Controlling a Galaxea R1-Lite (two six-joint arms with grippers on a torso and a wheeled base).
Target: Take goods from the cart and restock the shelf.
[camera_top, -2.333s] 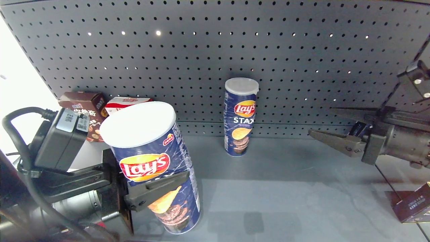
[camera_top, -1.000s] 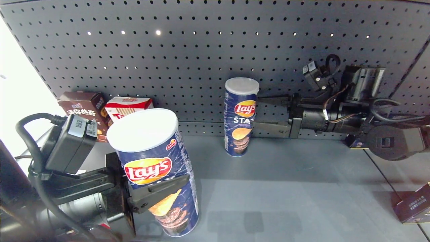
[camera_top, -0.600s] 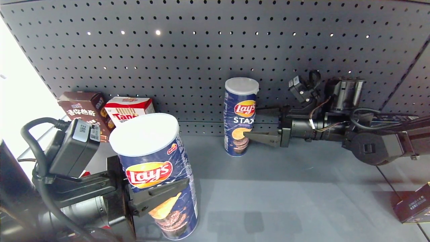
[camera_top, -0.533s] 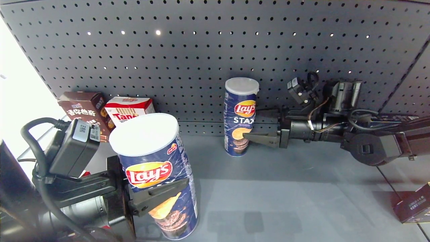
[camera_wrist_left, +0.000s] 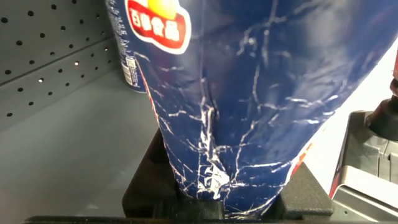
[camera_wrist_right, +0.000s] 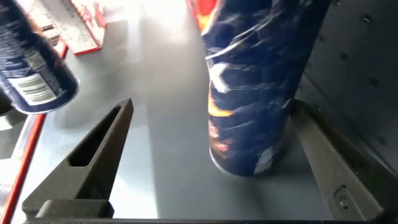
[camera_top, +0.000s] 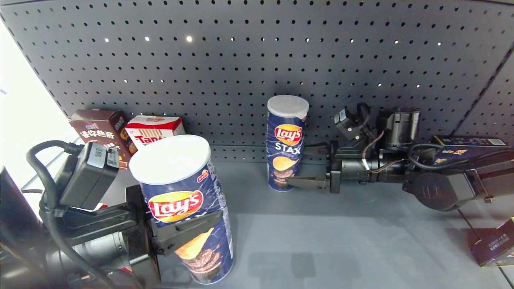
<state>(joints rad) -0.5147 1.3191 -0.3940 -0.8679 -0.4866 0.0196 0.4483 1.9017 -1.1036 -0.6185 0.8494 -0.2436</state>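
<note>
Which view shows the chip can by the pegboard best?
Head view: the chip can shows whole, upright, lid to base. Right wrist view shows its lower half inside the open right gripper; left wrist view, a sliver.

The grey metal shelf (camera_top: pixel 341 249) lies bare across its middle and front, between the white-lidded blue chip can (camera_top: pixel 182 196) in the left gripper (camera_top: pixel 188 216) at front left and a matching can (camera_top: pixel 286 140) by the perforated back panel (camera_top: pixel 241 60). The right gripper (camera_top: pixel 298 165) straddles that rear can, its arm (camera_top: pixel 441 184) barring the rear right. A brown box (camera_top: pixel 98 128) and a red-and-white box (camera_top: pixel 154 130) fill the rear left.
</note>
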